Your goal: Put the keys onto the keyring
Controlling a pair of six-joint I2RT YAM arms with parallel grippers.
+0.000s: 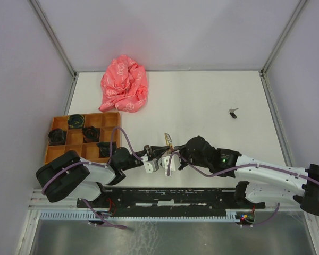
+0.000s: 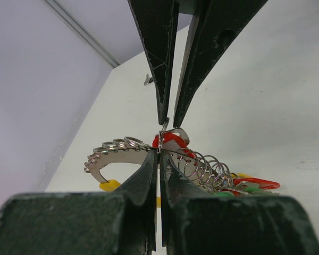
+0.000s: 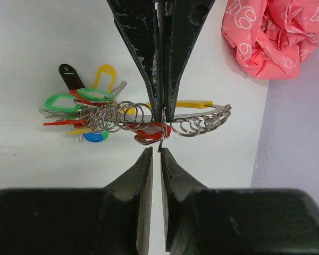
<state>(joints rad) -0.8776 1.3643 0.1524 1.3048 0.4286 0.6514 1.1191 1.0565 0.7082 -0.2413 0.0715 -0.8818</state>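
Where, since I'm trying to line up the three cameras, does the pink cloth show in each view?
Top external: pink cloth on the far-left part of the table.
Left wrist: not in it.
Right wrist: top right corner.
Shared landmark: the bunch of key rings, near mid-frame in all three.

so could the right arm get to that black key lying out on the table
probably yes: the black key lies alone on bare table on its side, nothing between. but the right gripper is at the keyring, so it'd have to back off that first
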